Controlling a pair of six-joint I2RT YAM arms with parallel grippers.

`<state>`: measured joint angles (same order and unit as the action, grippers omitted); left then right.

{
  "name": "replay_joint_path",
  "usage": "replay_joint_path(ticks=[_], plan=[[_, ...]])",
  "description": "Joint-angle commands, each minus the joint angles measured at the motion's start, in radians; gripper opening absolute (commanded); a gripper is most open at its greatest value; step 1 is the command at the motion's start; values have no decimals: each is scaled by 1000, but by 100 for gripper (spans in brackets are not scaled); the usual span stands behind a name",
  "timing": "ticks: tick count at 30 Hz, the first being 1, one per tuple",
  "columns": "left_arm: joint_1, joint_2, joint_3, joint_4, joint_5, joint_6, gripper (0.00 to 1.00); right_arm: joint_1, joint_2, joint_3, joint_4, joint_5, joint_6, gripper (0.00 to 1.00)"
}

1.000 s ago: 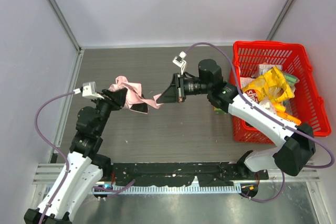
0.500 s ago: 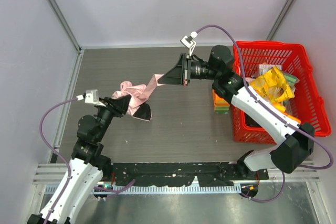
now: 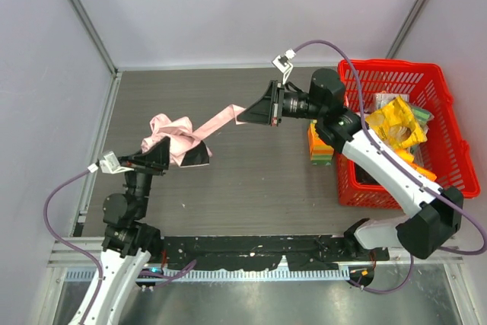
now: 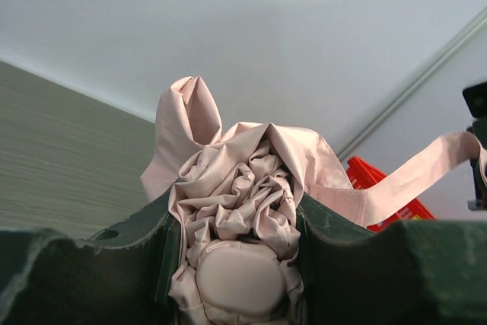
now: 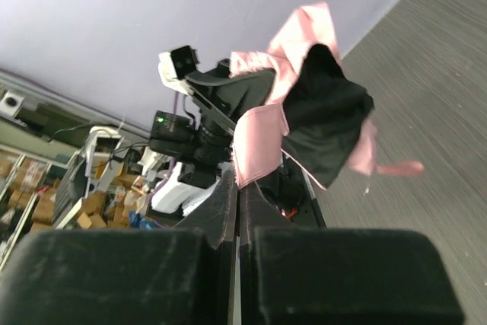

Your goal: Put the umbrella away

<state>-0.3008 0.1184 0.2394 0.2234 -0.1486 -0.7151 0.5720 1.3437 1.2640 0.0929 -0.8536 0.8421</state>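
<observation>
Since a second ago the arms have drawn apart, stretching the strap (image 3: 217,121) between them. From above, the umbrella (image 3: 173,133) hangs over the left of the table (image 3: 251,180), bunched in the left gripper (image 3: 158,156). In the left wrist view, crumpled pink fabric fills the half-spread jaws. In the right wrist view, the right gripper (image 5: 238,192) is pinched tight on the strap's end.

The umbrella (image 4: 243,188) is thin, crumpled matt cloth; the worktop (image 3: 251,180) dull grey wood-grain; the basket (image 3: 396,78) at right glossy red plastic.
</observation>
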Motion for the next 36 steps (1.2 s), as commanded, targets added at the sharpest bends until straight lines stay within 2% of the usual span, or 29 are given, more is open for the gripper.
replay_joint_path(ticks=[1, 3, 4, 5, 6, 7, 8, 9, 10, 11, 13, 14, 16, 23, 27, 30, 33, 36], plan=[[2, 19, 57, 113, -66, 63, 0, -1, -92, -61, -175, 146, -92, 4], [2, 53, 83, 111, -14, 86, 0, -1, -103, -72, -249, 162, -142, 14], [0, 76, 90, 110, 15, 94, 0, -1, -101, -60, -315, 200, -223, 25], [2, 89, 98, 105, 39, 111, 0, 0, -91, -25, -437, 211, -312, 29], [2, 102, 104, 99, 61, 127, 0, -1, -80, 1, -502, 244, -380, 38], [2, 112, 112, 88, 90, 149, 0, 8, -66, 68, -645, 279, -506, 44], [2, 124, 121, 79, 122, 189, 0, 21, -61, 99, -697, 333, -561, 54], [2, 136, 136, 50, 144, 221, 0, 26, -55, 144, -787, 353, -659, 58], [2, 144, 156, 19, 185, 250, 0, 28, -52, 168, -842, 399, -687, 65], [2, 153, 166, 1, 196, 264, 0, 31, -40, 214, -866, 410, -740, 67], [2, 164, 182, -22, 190, 272, 0, 58, -5, 294, -947, 442, -819, 70], [2, 162, 192, -35, 198, 282, 0, 81, 3, 316, -991, 512, -836, 70], [2, 164, 199, -39, 207, 301, 0, 120, 26, 374, -1012, 556, -877, 72], [2, 188, 250, -64, 261, 351, 0, 239, 210, 492, -949, 323, -914, 73], [2, 188, 259, -62, 276, 355, 0, 273, 252, 448, -774, 220, -877, 73], [2, 193, 265, -55, 299, 352, 0, 282, 278, 430, -746, 222, -902, 71], [2, 187, 267, -53, 304, 347, 0, 290, 304, 420, -737, 151, -914, 69], [2, 173, 253, -33, 307, 339, 0, 296, 295, 367, -694, 163, -931, 68]])
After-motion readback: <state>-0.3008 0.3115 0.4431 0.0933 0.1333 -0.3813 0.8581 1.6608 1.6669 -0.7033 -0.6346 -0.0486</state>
